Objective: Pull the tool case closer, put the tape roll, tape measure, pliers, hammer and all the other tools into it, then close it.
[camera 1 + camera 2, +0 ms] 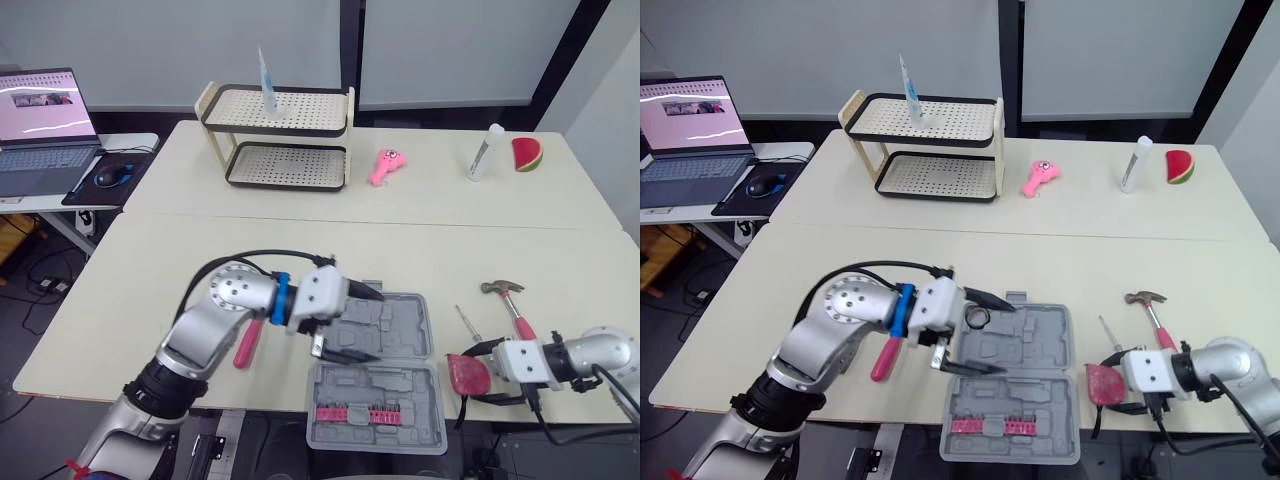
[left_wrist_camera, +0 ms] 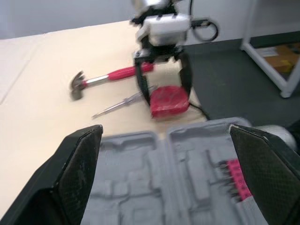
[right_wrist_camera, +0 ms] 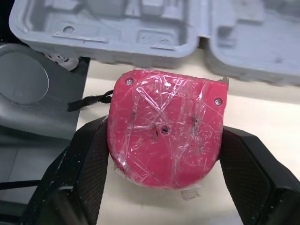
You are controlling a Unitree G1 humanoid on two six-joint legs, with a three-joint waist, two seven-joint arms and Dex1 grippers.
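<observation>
Tool case [image 1: 405, 332] of grey moulded plastic lies open at the near edge of the beige tabletop [image 1: 200, 250], about midway along it, and its near half reaches past that edge. A row of pink bits [image 1: 352, 414] sits in the near half; a black ring-shaped roll lies at the left end of the far half.

The left gripper [image 1: 378, 327] hovers over the far half of the tool case, its two black fingers spread wide with nothing between them.

Towards the near right corner, the right gripper [image 1: 465, 378] has its fingers [image 3: 89, 159] pressed against both sides of a red tape measure [image 3: 164, 136] wrapped in clear film, just beside the case's right wall. No marking on the tape measure can be read.

A thin metal screwdriver [image 1: 468, 323] lies just beyond the tape measure. A steel-headed hammer with a red grip [image 1: 515, 312] lies beside the screwdriver, nearer the right edge. Left of the case, a pink-handled tool [image 1: 247, 345] lies partly behind the left arm; which tool it is cannot be told.

Along the far edge stand a black-framed two-tier rack with cream perforated shelves [image 1: 300, 105], a pink toy [image 1: 388, 165], a white tube [image 1: 485, 152] and a toy watermelon slice [image 1: 527, 154]. On a side desk to the left sit an open laptop [image 1: 40, 125], whose pink screen is too small to read, and a mouse [image 1: 108, 177].
</observation>
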